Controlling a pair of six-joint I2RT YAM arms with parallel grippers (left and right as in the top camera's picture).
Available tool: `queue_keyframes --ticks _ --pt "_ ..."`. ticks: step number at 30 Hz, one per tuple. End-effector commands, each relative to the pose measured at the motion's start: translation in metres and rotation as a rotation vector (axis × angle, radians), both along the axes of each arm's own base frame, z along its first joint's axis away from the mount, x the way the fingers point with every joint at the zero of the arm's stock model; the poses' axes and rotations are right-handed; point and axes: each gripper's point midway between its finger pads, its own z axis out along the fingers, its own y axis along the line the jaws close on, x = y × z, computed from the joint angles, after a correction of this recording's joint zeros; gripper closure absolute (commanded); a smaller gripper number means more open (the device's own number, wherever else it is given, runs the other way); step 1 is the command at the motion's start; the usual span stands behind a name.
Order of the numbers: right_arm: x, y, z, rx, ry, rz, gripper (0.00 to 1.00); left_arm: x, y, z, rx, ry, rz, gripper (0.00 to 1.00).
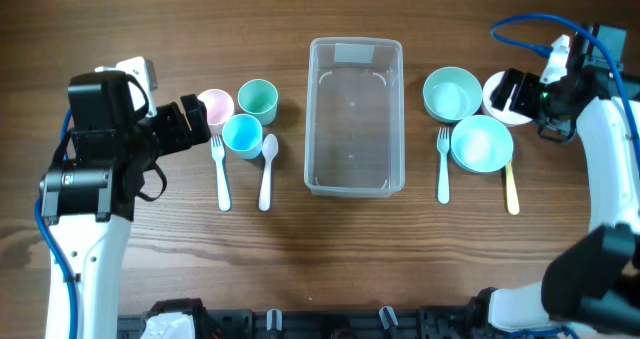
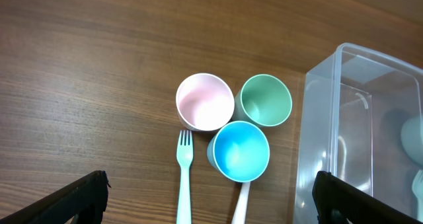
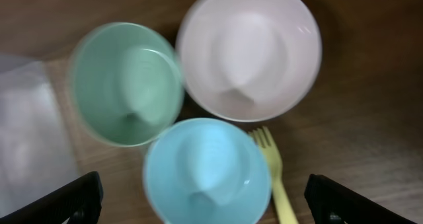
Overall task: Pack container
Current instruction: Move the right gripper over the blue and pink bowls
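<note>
- The clear container (image 1: 355, 114) sat in the middle of the table (image 1: 150, 19), between the two arms. Nothing was in it, so the packing had likely not begun.
- Three cups stood close together on its left: a pink cup (image 1: 214, 105), a green cup (image 1: 257, 99) and a blue cup (image 1: 242, 135). A pale turquoise fork (image 1: 221, 172) and a white spoon (image 1: 267, 169) lay just by the blue cup.
- The left gripper (image 1: 195, 117) hung next to the pink cup. Its fingers (image 2: 79, 194) were spread wide with nothing between them, most likely so they could go down around a cup.
- Three bowls sat on the right of the container: a green bowl (image 1: 452, 93), a blue bowl (image 1: 482, 144) and a pink bowl (image 3: 250, 49). A second pale turquoise fork (image 1: 443, 164) and a yellow fork (image 1: 511, 187) lay beside the blue bowl.
- The right gripper (image 1: 510, 91) hung over the pink bowl. Its fingers (image 3: 73, 201) were also far apart and held nothing.
- Each arm had its own pile near it, so neither would need to reach across the other.
- The container's open top faced up, so things could be dropped straight in.
</note>
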Motion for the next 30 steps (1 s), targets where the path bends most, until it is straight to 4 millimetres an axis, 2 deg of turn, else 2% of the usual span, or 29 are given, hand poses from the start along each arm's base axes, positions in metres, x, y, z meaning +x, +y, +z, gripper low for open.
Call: queue_keyframes --ticks 1,4,6,7,10,14,16,23,26,30 --pt "0.0 -0.018 -0.028 -0.044 0.094 -0.074 0.0 0.005 0.004 0.002 0.018 -0.001 0.001 0.0" --pt "-0.007 -0.016 -0.06 -0.02 0.197 -0.071 0.04 0.005 0.004 0.002 0.018 -0.001 0.001 0.0" --pt "-0.019 -0.013 -0.082 0.0 0.281 -0.068 0.14 0.005 0.004 0.002 0.018 -0.001 0.001 0.0" --pt "-0.023 -0.012 -0.087 0.005 0.301 -0.067 0.16 0.005 0.004 0.002 0.018 -0.001 0.001 0.0" --pt "-0.041 -0.016 -0.093 -0.03 0.372 -0.076 0.17 0.005 0.004 0.002 0.018 -0.001 0.001 0.0" --pt "-0.047 -0.023 -0.093 -0.068 0.398 -0.119 0.18 0.005 0.004 0.002 0.018 -0.001 0.001 0.0" --pt "-0.046 -0.024 -0.093 -0.068 0.391 -0.139 0.25 0.005 0.004 0.002 0.018 -0.001 0.001 0.0" --pt "-0.06 -0.02 -0.116 -0.053 0.413 -0.187 0.33 0.005 0.004 0.002 0.018 -0.001 0.001 0.0" --pt "-0.06 -0.02 -0.12 -0.054 0.406 -0.191 0.45 0.005 0.004 0.002 0.018 -0.001 0.001 0.0" --pt "-0.055 -0.021 -0.118 -0.059 0.385 -0.192 0.83 0.005 0.004 0.002 0.018 -0.001 0.001 0.0"
